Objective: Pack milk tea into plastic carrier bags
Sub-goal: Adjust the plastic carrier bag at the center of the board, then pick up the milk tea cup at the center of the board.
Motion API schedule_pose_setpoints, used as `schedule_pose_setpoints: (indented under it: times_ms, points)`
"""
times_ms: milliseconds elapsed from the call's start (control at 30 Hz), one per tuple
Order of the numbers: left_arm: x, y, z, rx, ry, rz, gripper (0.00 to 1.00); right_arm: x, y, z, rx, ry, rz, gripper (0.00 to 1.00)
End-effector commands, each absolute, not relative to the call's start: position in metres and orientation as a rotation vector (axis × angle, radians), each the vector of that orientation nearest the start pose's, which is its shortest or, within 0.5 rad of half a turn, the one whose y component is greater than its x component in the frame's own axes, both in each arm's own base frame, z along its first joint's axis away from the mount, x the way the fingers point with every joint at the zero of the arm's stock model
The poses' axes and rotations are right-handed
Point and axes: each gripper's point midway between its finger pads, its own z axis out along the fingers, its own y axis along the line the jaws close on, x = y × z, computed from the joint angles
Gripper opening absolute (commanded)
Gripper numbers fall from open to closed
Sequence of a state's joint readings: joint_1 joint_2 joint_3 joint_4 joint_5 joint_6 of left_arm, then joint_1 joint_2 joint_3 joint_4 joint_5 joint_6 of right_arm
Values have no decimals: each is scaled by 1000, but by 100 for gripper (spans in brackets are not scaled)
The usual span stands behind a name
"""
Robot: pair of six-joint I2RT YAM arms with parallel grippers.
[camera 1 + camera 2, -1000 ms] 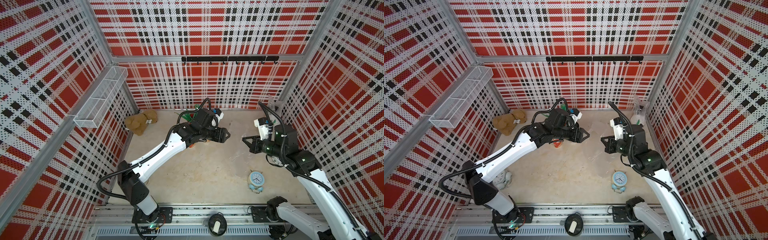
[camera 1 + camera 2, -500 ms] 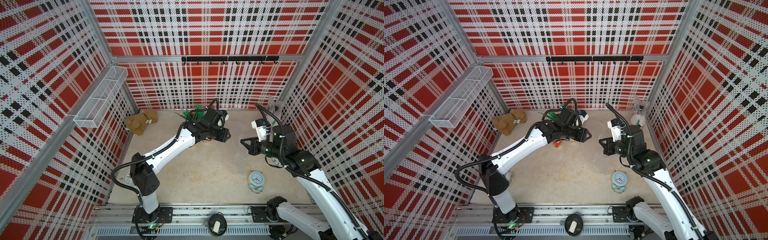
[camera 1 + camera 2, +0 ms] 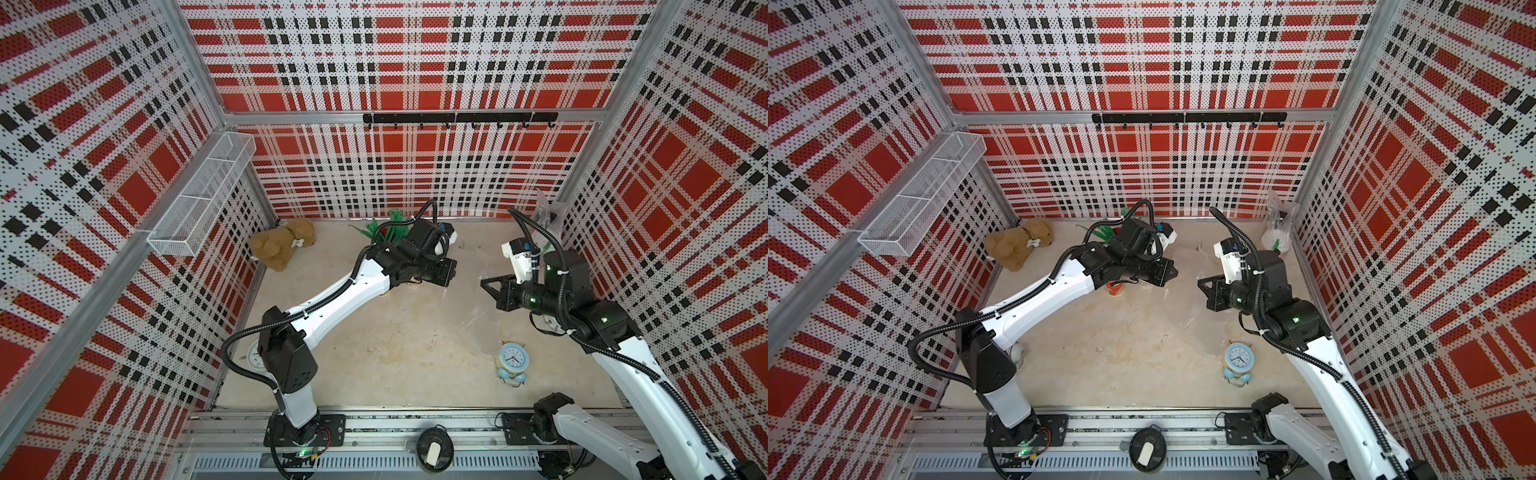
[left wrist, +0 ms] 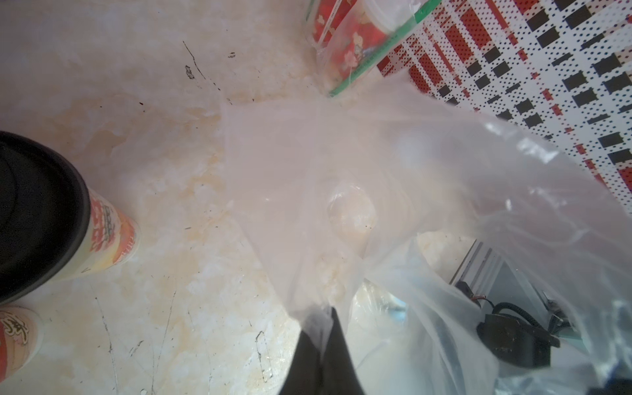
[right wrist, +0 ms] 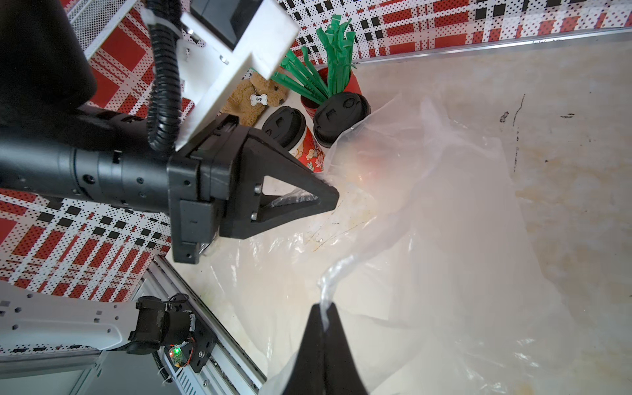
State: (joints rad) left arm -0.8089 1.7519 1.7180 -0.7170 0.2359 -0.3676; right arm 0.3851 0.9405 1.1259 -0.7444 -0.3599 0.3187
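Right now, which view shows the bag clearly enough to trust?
Right wrist: bag folds and left fingers sharp. Left wrist: it reads as milky haze, near cup out of focus. Top views: bag nearly vanishes against the pale table, faint glints only.

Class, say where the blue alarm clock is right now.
In both top views the blue alarm clock sits on the table, front right, close beside the right arm.

Robot lab cell; plaid perforated walls (image 3: 415,62); aluminium frame (image 3: 291,118); arm-mount rail (image 3: 374,428).
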Motion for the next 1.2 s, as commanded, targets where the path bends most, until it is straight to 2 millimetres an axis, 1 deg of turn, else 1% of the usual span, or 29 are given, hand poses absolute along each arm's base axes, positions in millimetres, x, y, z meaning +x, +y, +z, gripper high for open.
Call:
schedule_pose_setpoints:
  times_ms: [0, 33, 67, 100, 167, 233, 367, 467, 567, 633, 733, 833, 933, 1000, 1100, 1167]
  points:
    - [298, -374, 291, 631, 2301, -864, 0, 254, 163, 298, -283, 2211, 744, 54]
    - [297, -369, 295, 625, 2294, -841, 0, 255, 164, 293, -284, 2231, 742, 61]
    - [294, -364, 298, 623, 2289, -809, 0, 255, 166, 289, -295, 2249, 747, 62]
    - [291, -359, 302, 626, 2283, -770, 0, 255, 168, 287, -303, 2258, 757, 68]
    - [287, -347, 308, 631, 2275, -684, 0, 258, 171, 285, -309, 2272, 767, 83]
    - [283, -334, 313, 640, 2269, -595, 0, 260, 174, 291, -324, 2255, 779, 100]
    - [279, -305, 315, 637, 2292, -434, 0, 266, 181, 313, -360, 2185, 803, 100]
    - [277, -280, 311, 659, 2313, -270, 0, 274, 189, 327, -388, 2142, 834, 99]
    - [276, -251, 305, 646, 2338, -105, 0, 284, 200, 335, -421, 2113, 863, 100]
    - [276, -233, 303, 632, 2346, -9, 0, 294, 208, 336, -445, 2113, 863, 100]
    - [276, -209, 302, 593, 2359, 101, 0, 311, 222, 328, -480, 2147, 825, 100]
    - [277, -187, 309, 549, 2353, 174, 0, 328, 238, 318, -529, 2187, 744, 100]
    - [275, -166, 314, 530, 2353, 269, 0, 347, 253, 303, -559, 2232, 679, 100]
    - [273, -153, 313, 523, 2361, 339, 0, 360, 258, 292, -567, 2266, 627, 100]
    - [270, -142, 311, 533, 2373, 405, 0, 378, 264, 280, -579, 2298, 537, 100]
    - [268, -134, 308, 533, 2381, 446, 0, 388, 268, 272, -581, 2313, 508, 100]
